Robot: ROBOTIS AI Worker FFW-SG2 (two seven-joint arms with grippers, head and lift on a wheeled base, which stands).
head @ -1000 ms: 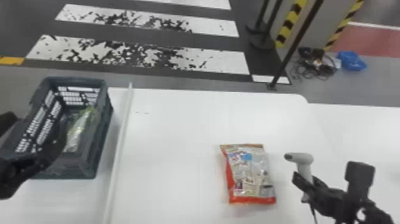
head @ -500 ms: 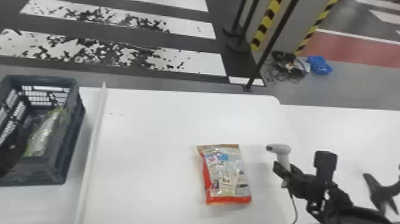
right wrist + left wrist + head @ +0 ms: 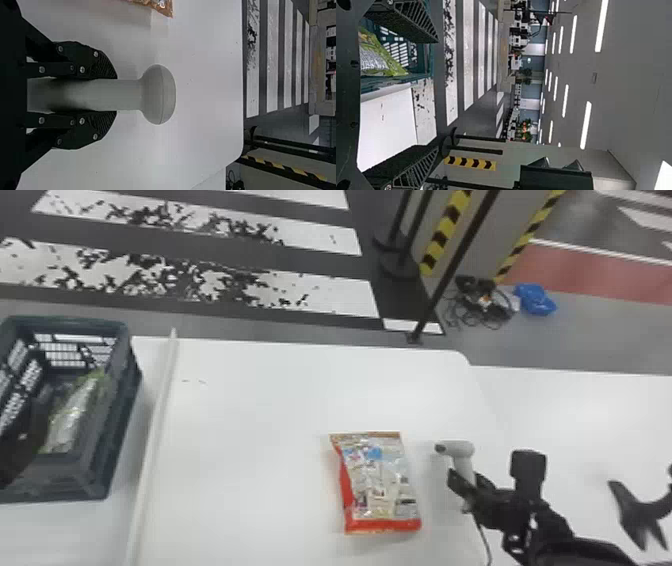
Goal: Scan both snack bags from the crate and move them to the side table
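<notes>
At the right of the head view, my right gripper (image 3: pixel 467 490) holds the light grey scanner (image 3: pixel 459 450) upright beside the snack bag. In the right wrist view the right gripper (image 3: pixel 113 95) is shut on the handle of the scanner (image 3: pixel 158 95). A red and silver snack bag (image 3: pixel 382 485) lies flat on the white table, left of the scanner. A green and silver snack bag (image 3: pixel 75 415) rests inside the dark crate (image 3: pixel 92 477). My left gripper (image 3: pixel 22 445) is over the crate's near left part; in the left wrist view the left gripper (image 3: pixel 435 95) stands open, fingers wide apart.
A raised white strip (image 3: pixel 155 430) runs between crate and table surface (image 3: pixel 260 415). The side table (image 3: pixel 590 415) adjoins on the right, with a black forked object (image 3: pixel 640 515) over it. The scanner's cable (image 3: pixel 482 540) trails down to the near edge. Black posts stand beyond the table.
The head view has turned to the right, so crate, bag and scanner all sit farther left in it. The black forked object has come into view at the right. The scanner remains gripped.
</notes>
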